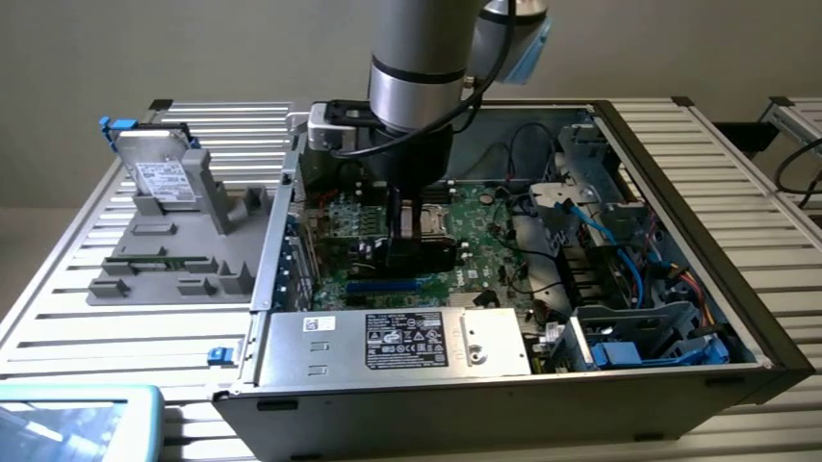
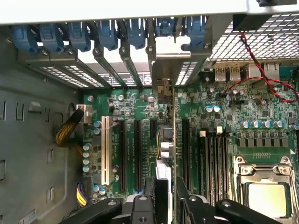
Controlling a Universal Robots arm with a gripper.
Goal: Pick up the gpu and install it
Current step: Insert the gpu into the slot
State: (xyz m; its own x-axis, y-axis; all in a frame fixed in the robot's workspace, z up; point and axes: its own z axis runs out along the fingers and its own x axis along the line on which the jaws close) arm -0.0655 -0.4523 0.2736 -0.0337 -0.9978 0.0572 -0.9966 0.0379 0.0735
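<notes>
The gpu point(image 2: 173, 116) is seen edge-on in the wrist view as a thin upright card. Its silver end bracket point(image 2: 170, 63) stands against the case's rear slot openings. My gripper point(image 2: 169, 193) is shut on the card's near end, one dark finger point(image 2: 150, 191) on each side. The card stands low over the green motherboard point(image 2: 233, 107), between the black expansion slots point(image 2: 138, 149); I cannot tell whether it is seated. In the exterior view my gripper point(image 1: 418, 252) reaches down into the open computer case point(image 1: 668, 192) over the motherboard point(image 1: 486, 241).
Blue retention clips point(image 2: 107, 32) line the rear slots, and a red-black wire point(image 2: 261, 70) crosses nearby. The CPU socket point(image 2: 266, 196) lies beside the card. A grey hard drive point(image 1: 167, 178) stands on a grey fixture point(image 1: 180, 265). The power supply point(image 1: 398, 342) and a blue drive cage point(image 1: 642, 337) fill the case's front.
</notes>
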